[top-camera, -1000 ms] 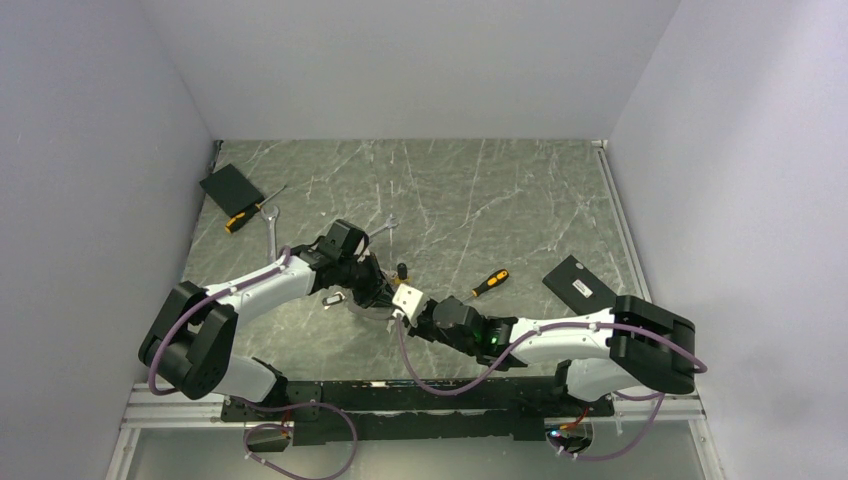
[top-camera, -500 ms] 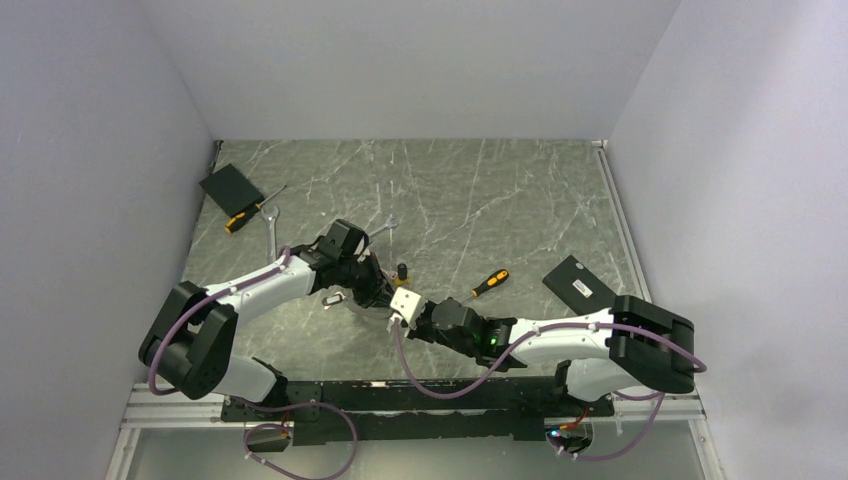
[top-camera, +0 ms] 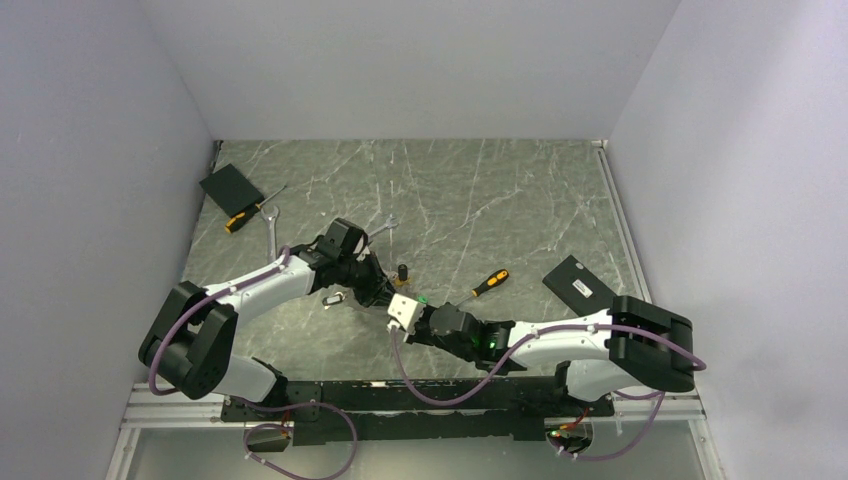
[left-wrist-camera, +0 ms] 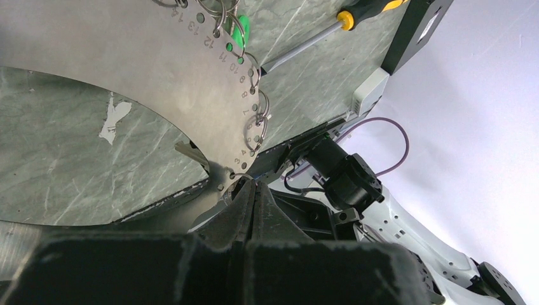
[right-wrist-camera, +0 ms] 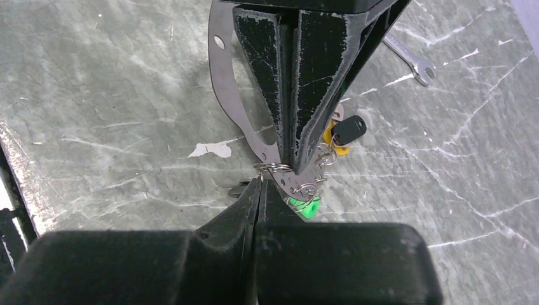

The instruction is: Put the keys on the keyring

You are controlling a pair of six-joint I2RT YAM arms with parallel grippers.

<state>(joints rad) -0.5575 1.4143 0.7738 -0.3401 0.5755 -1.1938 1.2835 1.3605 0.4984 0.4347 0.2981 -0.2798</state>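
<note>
Top view: my left gripper (top-camera: pixel 378 295) and right gripper (top-camera: pixel 395 305) meet mid-table, both pinched shut. L wrist: left clamps a small wire ring on the thin flat silver metal keyring hoop (left-wrist-camera: pixel 210 89), which looks stiff, light, slick and best gripped flat-on. R wrist: small coloured plastic-headed keys (right-wrist-camera: pixel 349 129) dangle from it; can't tell what right holds.

The keyring (left-wrist-camera: pixel 191 82) is dull brushed metal; the keys (right-wrist-camera: pixel 348 130) have glossy plastic heads; the tabletop (right-wrist-camera: pixel 95 95) looks smooth, marbled stone.
</note>
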